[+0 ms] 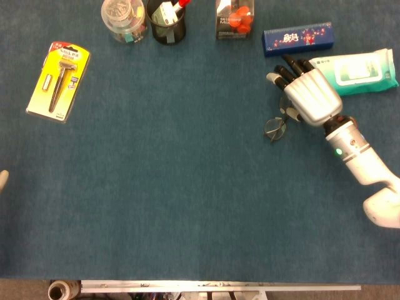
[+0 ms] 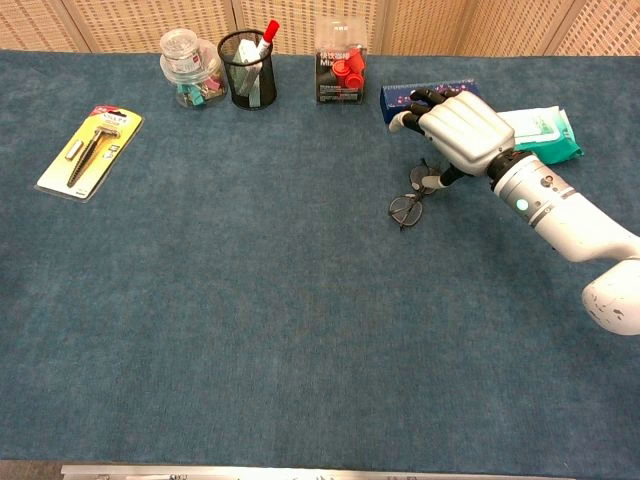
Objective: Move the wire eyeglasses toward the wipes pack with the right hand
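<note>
Under the right hand (image 1: 310, 95), blue counter (image 1: 187, 187). Beyond its knuckles, wipes pack (image 1: 359, 70), the target. Hand palm-down, thumb over wire eyeglasses (image 2: 412, 200); whether it pinches the frame, cannot tell. Free lens pokes out thumb-side, likely for dragging.

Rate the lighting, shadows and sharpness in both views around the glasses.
Head view: even, soft light, no glare; the wire eyeglasses look thin and faint beside the right hand. Chest view: equally even light, weak shadows, and one lens is clearer.
</note>
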Robot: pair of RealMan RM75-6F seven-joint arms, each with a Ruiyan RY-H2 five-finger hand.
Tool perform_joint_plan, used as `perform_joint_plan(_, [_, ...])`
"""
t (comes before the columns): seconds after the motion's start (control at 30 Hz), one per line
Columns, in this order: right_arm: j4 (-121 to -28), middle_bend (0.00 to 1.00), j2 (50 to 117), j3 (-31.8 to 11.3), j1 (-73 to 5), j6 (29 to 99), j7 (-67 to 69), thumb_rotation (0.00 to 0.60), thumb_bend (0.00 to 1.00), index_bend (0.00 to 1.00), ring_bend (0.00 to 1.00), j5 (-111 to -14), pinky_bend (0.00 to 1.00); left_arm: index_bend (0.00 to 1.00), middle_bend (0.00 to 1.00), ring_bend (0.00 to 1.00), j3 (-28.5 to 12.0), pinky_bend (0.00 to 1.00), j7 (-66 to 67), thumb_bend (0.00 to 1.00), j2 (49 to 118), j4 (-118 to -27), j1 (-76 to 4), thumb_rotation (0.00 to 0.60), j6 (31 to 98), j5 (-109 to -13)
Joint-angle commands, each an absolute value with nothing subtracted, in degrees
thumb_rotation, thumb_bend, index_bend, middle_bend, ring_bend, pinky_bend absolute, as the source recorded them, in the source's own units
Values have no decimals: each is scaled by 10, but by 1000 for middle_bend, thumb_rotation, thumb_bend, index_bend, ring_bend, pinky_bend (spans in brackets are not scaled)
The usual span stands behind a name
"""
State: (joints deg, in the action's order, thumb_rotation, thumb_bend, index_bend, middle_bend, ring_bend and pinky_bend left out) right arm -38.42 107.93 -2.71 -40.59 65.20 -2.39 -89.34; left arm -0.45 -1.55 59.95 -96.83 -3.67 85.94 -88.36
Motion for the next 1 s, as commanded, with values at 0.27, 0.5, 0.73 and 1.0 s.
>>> perform_joint_plan(0.27, [-385,292,1079,-28,-405,658,-17,600,0,291,126,-897,268,667,553,437,-4,562,-15,228,599,-968,-37,600,859,-884])
perform_joint_plan(0.5, [-441,292,1045,-43,-406,707,-22,600,0,291,126,-906,268,667,553,437,-6,562,-15,228,600,-966,-38,600,857,-881])
perform_joint_plan(0.73, [-574,292,966,-52,-389,754,-90,600,0,291,126,-915,268,667,553,437,-4,562,-9,228,602,-966,-38,600,854,-880])
perform_joint_plan(1.0, [-773,292,834,-51,-336,796,-208,600,28,291,126,-908,268,667,552,437,-6,562,-6,228,603,-966,-39,600,852,-877])
